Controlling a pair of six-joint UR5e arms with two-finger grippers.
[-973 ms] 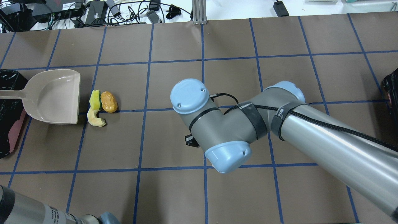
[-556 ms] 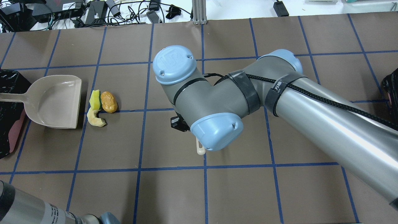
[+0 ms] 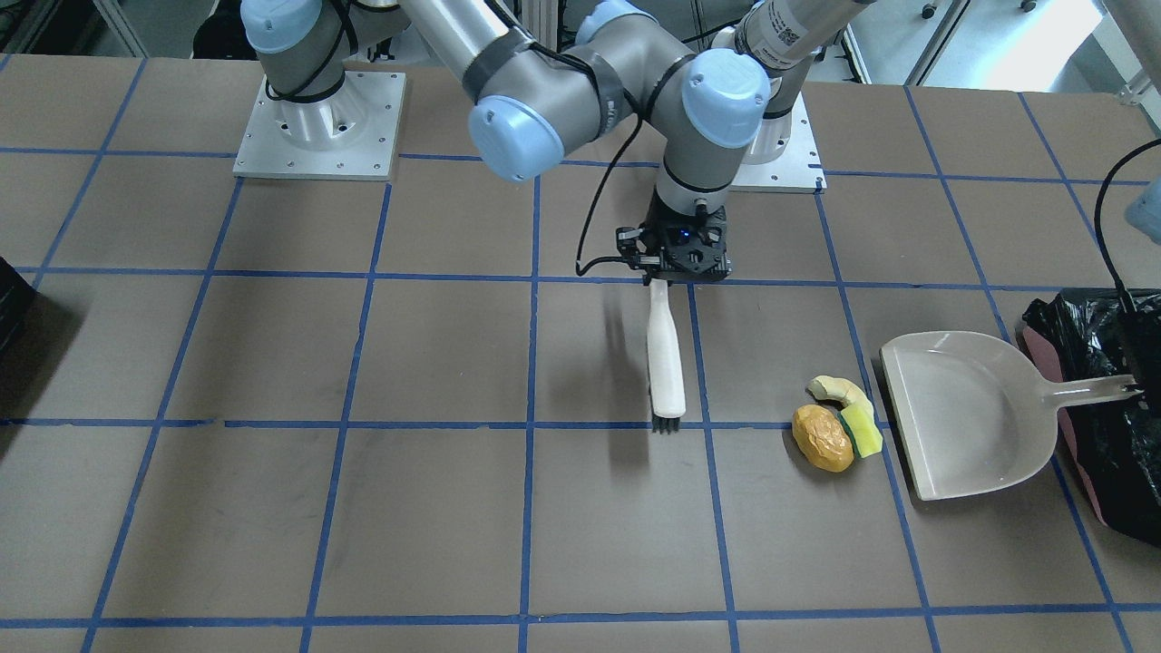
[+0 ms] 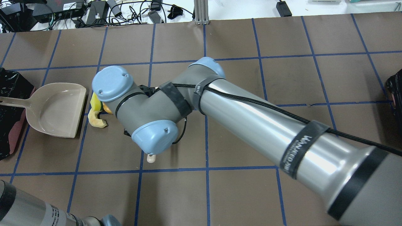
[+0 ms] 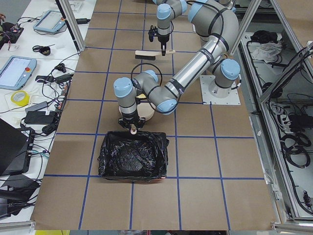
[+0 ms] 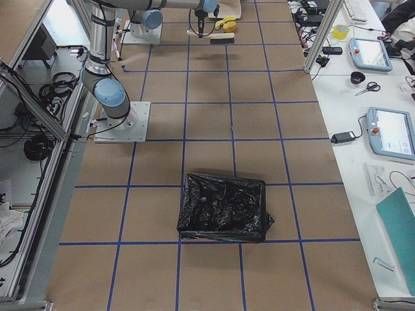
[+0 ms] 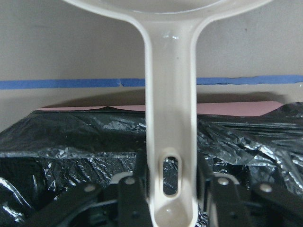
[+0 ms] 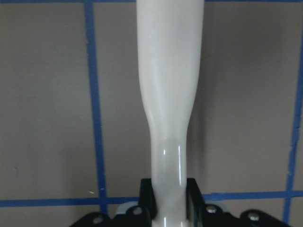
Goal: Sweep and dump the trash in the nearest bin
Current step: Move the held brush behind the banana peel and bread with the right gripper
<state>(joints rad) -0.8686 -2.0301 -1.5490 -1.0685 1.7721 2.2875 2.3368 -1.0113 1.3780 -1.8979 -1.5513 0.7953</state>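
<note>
Nothing swept in yet: the trash (image 3: 823, 439) (wrinkled orange lump, pale peel, green-yellow sponge chunk) is bunched on the tabletop (image 3: 272, 508) just beside the empty dustpan (image 3: 970, 417), which is clamped by the left end effector (image 7: 169, 189) at the bin (image 3: 1102, 435). Farther back, the brush (image 3: 666, 358) is gripped by the right end effector (image 3: 660, 272); sweeping and dumping are left

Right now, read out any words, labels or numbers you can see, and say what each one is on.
Wide black strap on the right arm: white lettering, maybe starting "WAN"; the rest is too blurred.
Narrow strap, same arm: white marks, too small to read.
Sticker on the left arm: fine print, too small to read.
The brush, dustpan and bin: no text visible.
</note>
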